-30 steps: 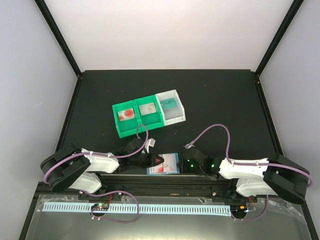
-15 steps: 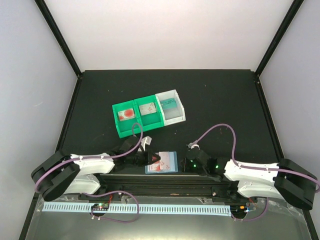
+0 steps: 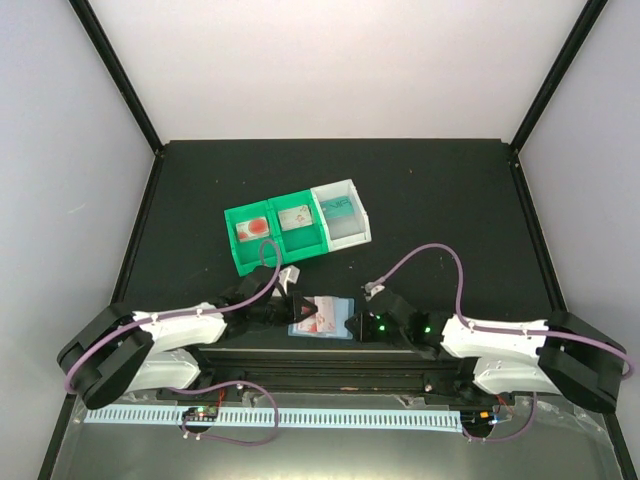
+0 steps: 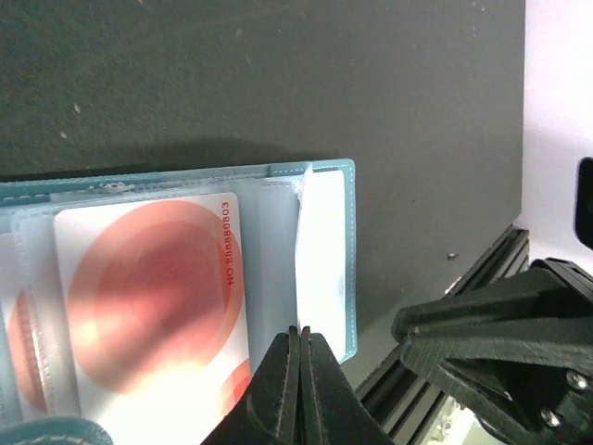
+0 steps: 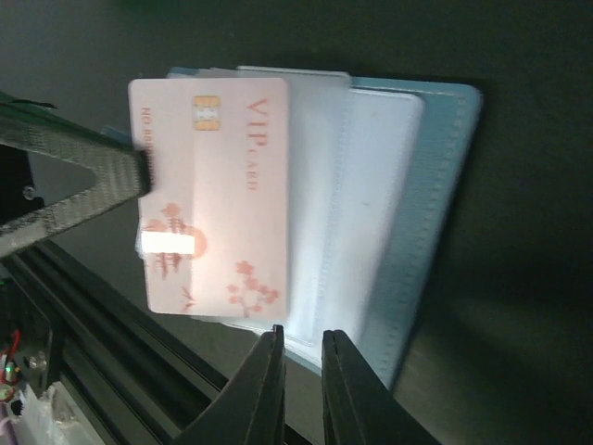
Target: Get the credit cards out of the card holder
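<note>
The light-blue card holder (image 3: 322, 318) lies open near the table's front edge, between both grippers. In the right wrist view a whitish credit card (image 5: 218, 195) with red blossoms and "VIP" print sticks out of the holder's clear pocket (image 5: 371, 213). In the left wrist view the card (image 4: 153, 297) shows a red disc. My left gripper (image 4: 299, 332) is shut, with a thin white leaf of the holder (image 4: 324, 250) running into its tips. My right gripper (image 5: 303, 334) stands slightly open at the holder's near edge; whether that edge lies between the fingers I cannot tell.
A green two-compartment bin (image 3: 275, 235) holds cards with red marks. The white bin (image 3: 345, 215) beside it holds a teal item. Black rails (image 3: 330, 365) run along the front edge just in front of the holder. Black frame posts stand at the table's back corners.
The right gripper's jaws have parted a little. The holder has shifted slightly away from the front rail and lies flatter, and both grippers have drawn in closer to it.
</note>
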`<state>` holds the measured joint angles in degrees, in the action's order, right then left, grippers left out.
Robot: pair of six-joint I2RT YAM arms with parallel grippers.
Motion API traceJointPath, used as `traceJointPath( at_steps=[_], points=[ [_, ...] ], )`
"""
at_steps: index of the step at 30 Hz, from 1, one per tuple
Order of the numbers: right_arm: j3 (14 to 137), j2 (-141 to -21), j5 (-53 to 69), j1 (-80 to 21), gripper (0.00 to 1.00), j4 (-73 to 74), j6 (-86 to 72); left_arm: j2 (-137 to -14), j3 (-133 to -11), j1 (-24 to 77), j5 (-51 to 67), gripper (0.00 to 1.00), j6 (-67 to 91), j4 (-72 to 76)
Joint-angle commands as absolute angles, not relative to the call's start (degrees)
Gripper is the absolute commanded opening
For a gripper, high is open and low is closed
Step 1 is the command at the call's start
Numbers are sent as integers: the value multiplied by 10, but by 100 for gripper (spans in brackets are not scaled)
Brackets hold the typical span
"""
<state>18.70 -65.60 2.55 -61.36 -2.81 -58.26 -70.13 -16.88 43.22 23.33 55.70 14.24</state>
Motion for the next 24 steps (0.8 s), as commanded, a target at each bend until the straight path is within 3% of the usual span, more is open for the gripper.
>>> traceJointPath(
  at_steps=[1, 7, 24],
  points=[
    [230, -695, 35, -614, 14, -78, -566, -692, -194, 416, 226, 1, 532, 100],
    [272, -761, -6, -613, 11, -46, -552, -677, -194, 400, 224, 1, 527, 69],
    [242, -792, -44, -599, 10, -40, -554, -579, -192, 386, 219, 1, 523, 10]
  ],
)
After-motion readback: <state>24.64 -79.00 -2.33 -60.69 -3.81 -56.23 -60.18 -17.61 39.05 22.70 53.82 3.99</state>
